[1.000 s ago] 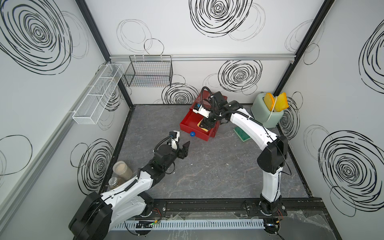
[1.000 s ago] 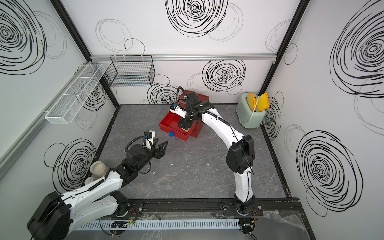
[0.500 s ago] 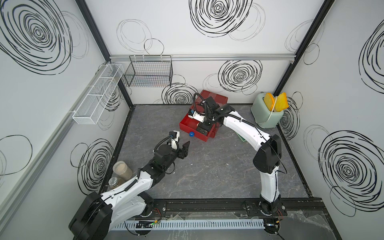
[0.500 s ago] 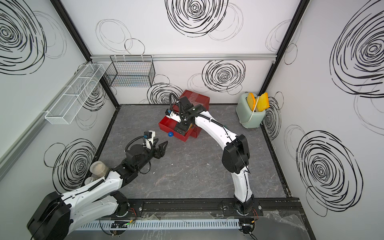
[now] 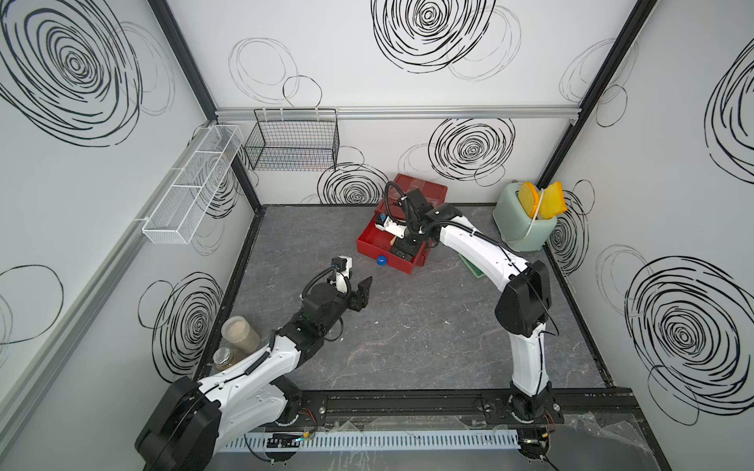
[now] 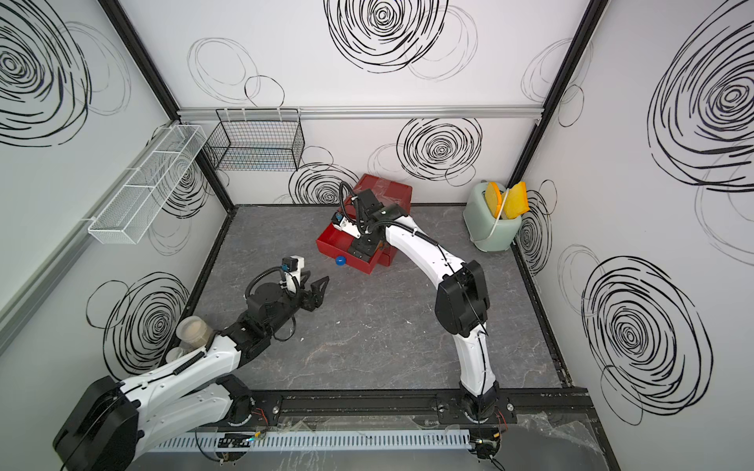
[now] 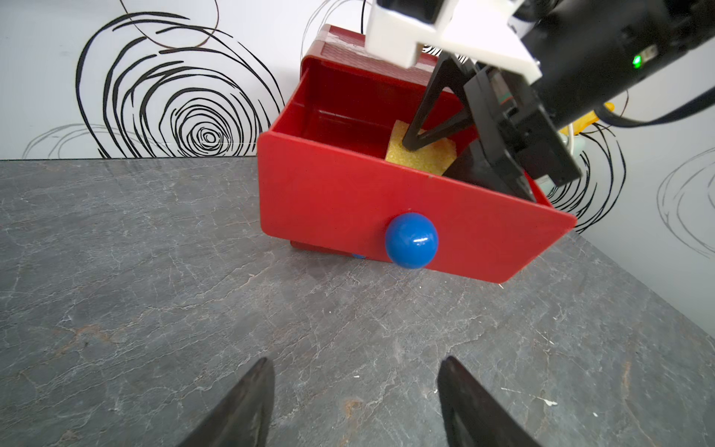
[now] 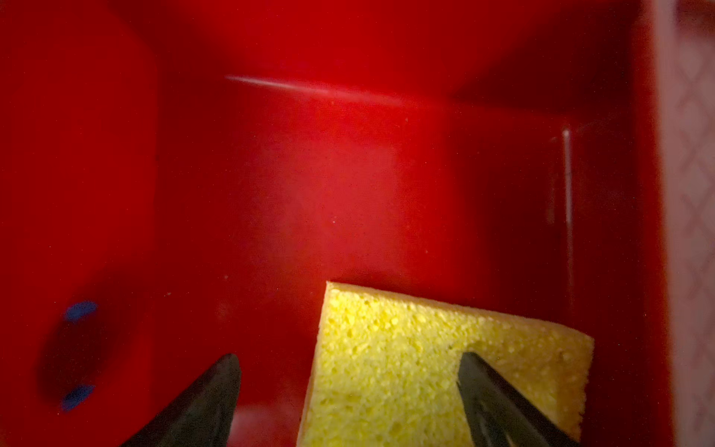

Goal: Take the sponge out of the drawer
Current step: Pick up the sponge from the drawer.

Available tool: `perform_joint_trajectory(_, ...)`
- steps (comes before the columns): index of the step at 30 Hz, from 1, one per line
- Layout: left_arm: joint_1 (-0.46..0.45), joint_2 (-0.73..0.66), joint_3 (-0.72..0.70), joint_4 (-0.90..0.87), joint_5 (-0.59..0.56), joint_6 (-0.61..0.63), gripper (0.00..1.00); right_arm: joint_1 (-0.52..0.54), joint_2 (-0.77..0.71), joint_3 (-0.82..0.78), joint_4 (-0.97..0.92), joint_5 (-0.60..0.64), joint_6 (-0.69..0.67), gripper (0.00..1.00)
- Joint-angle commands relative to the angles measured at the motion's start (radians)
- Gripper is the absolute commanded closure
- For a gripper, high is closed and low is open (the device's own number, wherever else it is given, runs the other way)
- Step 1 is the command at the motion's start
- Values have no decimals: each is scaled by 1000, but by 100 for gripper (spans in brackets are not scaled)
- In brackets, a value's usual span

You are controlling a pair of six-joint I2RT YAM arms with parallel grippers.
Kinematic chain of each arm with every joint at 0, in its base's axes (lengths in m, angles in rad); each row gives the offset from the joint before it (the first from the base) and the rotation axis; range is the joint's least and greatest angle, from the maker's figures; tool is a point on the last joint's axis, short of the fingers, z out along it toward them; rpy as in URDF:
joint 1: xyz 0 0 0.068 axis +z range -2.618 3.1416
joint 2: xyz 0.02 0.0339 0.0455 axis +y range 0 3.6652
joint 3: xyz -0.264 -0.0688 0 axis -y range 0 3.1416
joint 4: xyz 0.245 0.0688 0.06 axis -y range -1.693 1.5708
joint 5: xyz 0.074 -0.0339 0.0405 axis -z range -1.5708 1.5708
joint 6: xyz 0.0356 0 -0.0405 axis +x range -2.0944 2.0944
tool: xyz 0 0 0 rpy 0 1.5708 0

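Sponge [image 8: 445, 367] lies flat in open drawer [image 7: 387, 201]; right claw [image 8: 348, 358] spread, straddling its edge for a pinch; left claw [image 7: 356, 363] spread, idle.

drawer [image 7: 329, 201]: red plastic, smooth, glossy, throws highlights. knob [image 7: 411, 240]: blue, hard, high gloss. sponge [image 8: 418, 360]: yellow foam, open-pored, rough, matt. counter [image 7: 154, 290]: grey stone-look slab, veined, dull sheen. wire basket [image 5: 291, 163]: thin black metal mesh. white rack [image 5: 165, 234]: white-coated fine wire mesh.
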Motion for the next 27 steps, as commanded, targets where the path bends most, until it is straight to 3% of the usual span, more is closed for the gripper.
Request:
perform_joint_trajectory(1,10,7,15,64,13,-4,29,-24,27,-13,-5,-12,-3,12)
perform_joint_trajectory(7,12,6,15,62,13,-5,29,-38,50,-13,-13,-47,-3,19)
perform_joint_trajectory(14,13,-4,11,59,9,-4,29,-49,66,-11,-17,-73,-1,46)
perform_joint_trajectory(17,13,-8,8,58,7,-4,29,-54,54,-6,-18,-108,1,70)
perform_joint_trajectory(20,13,-10,6,60,7,-5,29,-60,20,-2,-8,-164,7,86)
perform_joint_trajectory(27,13,-11,3,66,7,-5,29,-70,-116,-26,34,-347,8,96)
